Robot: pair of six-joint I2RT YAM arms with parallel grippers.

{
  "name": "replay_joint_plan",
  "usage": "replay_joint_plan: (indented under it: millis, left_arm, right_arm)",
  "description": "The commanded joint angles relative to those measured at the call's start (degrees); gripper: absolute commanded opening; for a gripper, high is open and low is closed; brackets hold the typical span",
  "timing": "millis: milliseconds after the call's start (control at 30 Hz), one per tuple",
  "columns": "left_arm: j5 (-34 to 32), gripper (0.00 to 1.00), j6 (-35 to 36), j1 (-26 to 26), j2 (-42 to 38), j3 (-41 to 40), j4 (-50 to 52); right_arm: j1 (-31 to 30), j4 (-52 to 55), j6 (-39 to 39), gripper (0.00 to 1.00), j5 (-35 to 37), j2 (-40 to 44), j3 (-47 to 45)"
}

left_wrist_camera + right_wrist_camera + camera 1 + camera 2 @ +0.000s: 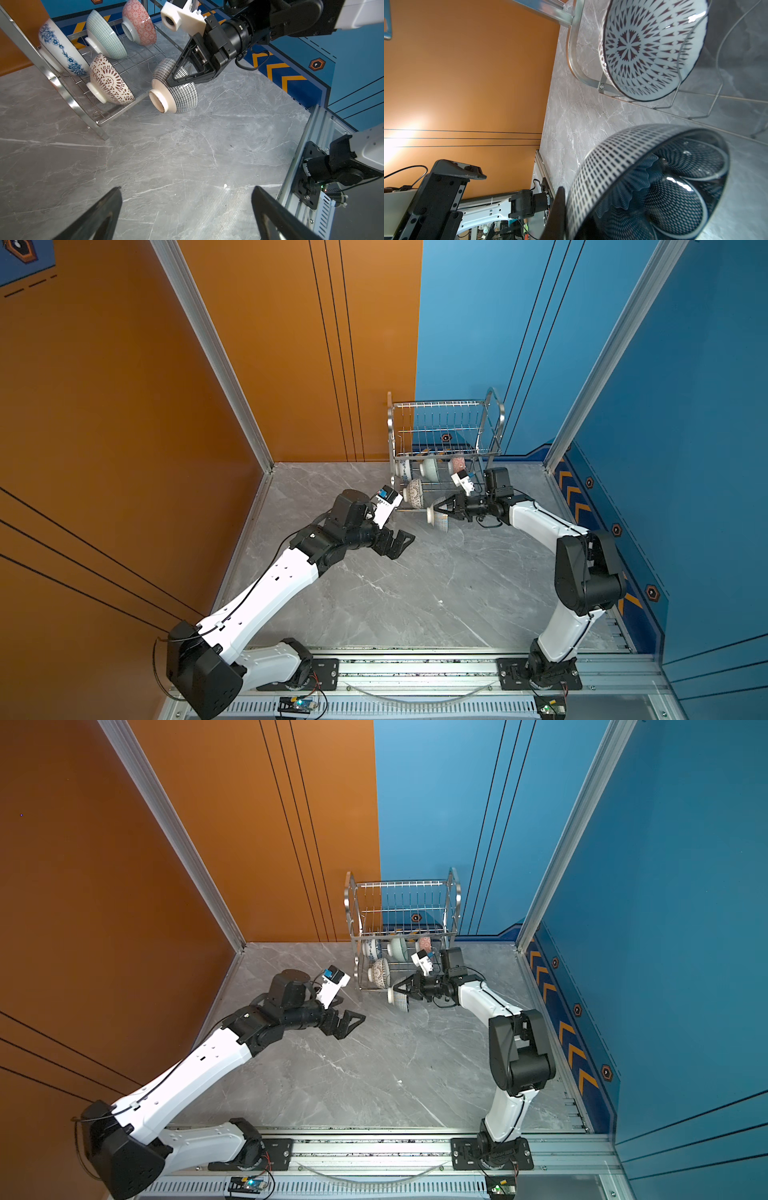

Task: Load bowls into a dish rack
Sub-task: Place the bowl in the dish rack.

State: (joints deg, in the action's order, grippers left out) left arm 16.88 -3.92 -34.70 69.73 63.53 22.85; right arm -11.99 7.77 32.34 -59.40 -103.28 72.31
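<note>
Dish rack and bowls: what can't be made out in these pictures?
Top views: patterns on racked bowls too small, screened by upper wires of the dish rack.
Left wrist view: right gripper has one jaw hidden inside the held bowl.
Right wrist view: held bowl cut off by the edge.

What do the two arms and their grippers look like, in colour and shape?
The left arm and right arm have white shells, black joints and thin black cables. The left gripper and right gripper have black triangular open-frame fingers. A white camera block sits on each wrist.
</note>
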Motion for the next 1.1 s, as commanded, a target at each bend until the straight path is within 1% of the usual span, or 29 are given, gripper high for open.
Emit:
replay_joint_plan:
  millis: [0,167,433,533,600,667,833,967,1067]
  left_arm:
    - [-0.2,0.98,0.8,-0.9,-1.1,-0.7,-1.0]
    - [-0.5,0.98,0.9,-1.0,-1.2,-0.8,-1.0]
    - [-0.6,0.98,1.0,-1.1,-0.7,-0.8,-1.0]
    - [-0.5,0.98,1.0,-1.1,-0.3,-0.8,-0.9]
    - [-0.5,0.98,0.9,-1.2,-0.2,-0.8,-1.0]
    - [-0.4,0.98,0.9,-1.2,0.0,-0.8,-1.0]
    - [-0.7,0.98,1.0,-1.3,-0.1,-0.9,-1.0]
    - [-0.8,0.98,1.1,-1.4,-0.2,-0.9,-1.0]
    - [-0.8,0.98,1.0,-1.5,-0.2,-0.9,-1.0]
  right_arm:
    - [0.6,-2.0,-1.3,0.0,-1.9,0.0,3.0]
    - [1.3,-3.6,-0.5,0.0,-1.5,-1.2,4.0]
    - [1.7,-11.3,4.8,0.0,-1.2,-3.1,4.2]
    - [2.1,-16.6,8.3,0.0,-1.1,-3.8,3.3]
    - [2.3,-22.3,12.5,0.0,-1.2,-4.6,2.6]
    - [2.5,-24.8,14.6,0.0,-1.2,-5.3,2.4]
    - [2.5,-22.9,13.6,0.0,-0.8,-6.6,4.3]
    - [2.6,-16.9,9.3,0.0,0.8,-7.1,6.1]
    - [2.8,-16.5,9.0,0.0,1.5,-7.6,6.5]
